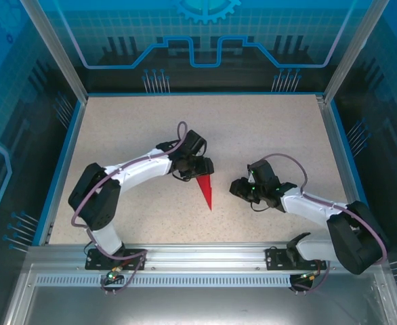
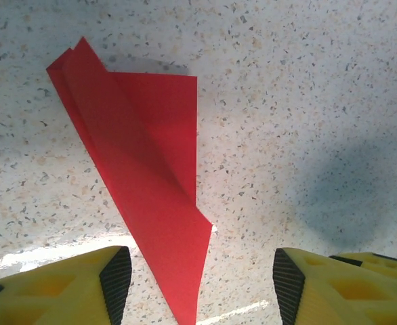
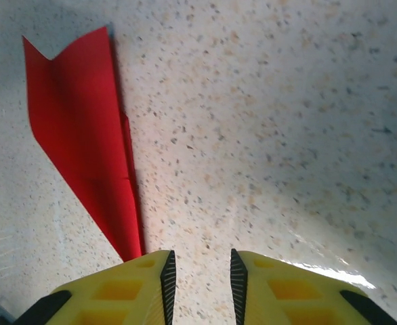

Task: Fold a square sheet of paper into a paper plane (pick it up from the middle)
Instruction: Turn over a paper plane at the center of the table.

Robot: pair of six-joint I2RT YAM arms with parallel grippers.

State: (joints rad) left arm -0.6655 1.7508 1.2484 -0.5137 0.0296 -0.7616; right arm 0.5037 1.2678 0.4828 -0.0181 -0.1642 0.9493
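Judging the folding unfinished, we see the paper plane [image 1: 204,191] flat on the table [image 1: 273,128]. Our left gripper [image 1: 202,167] hovers over the plane, fingers wide apart; our right gripper [image 1: 238,188] sits beside it, narrowly parted and empty. Next we need to go on folding.

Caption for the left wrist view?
Folded red paper plane on the speckled table, its near end between the fingers of the open left gripper.

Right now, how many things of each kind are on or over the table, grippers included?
red paper plane: 1
yellow-fingered grippers: 2, the left gripper and the right gripper
Total: 3
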